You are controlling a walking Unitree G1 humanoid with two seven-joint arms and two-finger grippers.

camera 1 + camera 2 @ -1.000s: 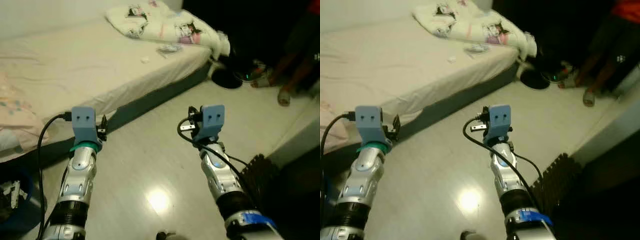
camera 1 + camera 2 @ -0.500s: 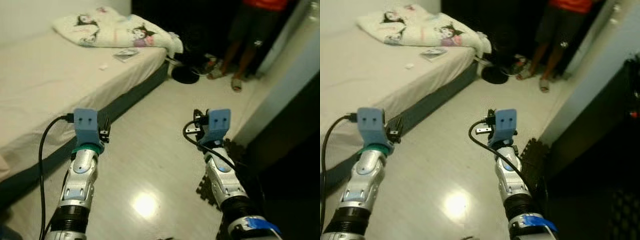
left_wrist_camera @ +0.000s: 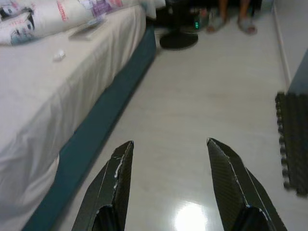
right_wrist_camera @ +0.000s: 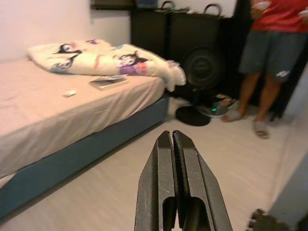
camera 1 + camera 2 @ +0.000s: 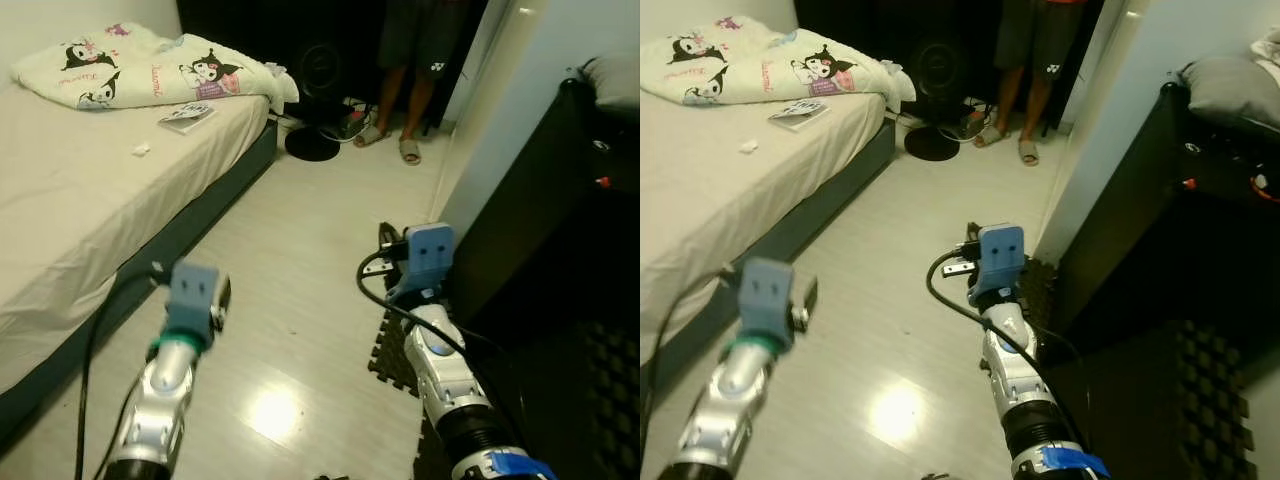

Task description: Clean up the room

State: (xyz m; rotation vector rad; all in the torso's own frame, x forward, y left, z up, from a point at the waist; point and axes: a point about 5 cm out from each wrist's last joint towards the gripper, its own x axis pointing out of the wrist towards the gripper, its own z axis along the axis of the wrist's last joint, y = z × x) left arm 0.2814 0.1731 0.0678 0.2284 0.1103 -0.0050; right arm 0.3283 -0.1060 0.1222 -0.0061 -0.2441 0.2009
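Note:
A beige bed (image 5: 70, 200) runs along the left. On it lie a folded cartoon-print blanket (image 5: 150, 70), a flat booklet (image 5: 187, 116) and a small white scrap (image 5: 141, 149). Both my arms are held out over the pale floor, well short of these things. My left gripper (image 3: 169, 142) is open with nothing between its fingers, pointing along the bed's dark blue side. My right gripper (image 4: 172, 132) is shut and empty, aimed toward the bed's far corner.
A floor fan (image 5: 318, 75) stands past the bed's end, with a person in sandals (image 5: 410, 60) beside it. A tall black cabinet (image 5: 560, 230) with a grey cushion (image 5: 1230, 90) on top fills the right. A dark foam mat (image 5: 395, 350) lies at its foot.
The camera has swung right: the bed slid left and the cabinet and white wall came into view. My left arm sits lower in the picture. Both grippers keep their states.

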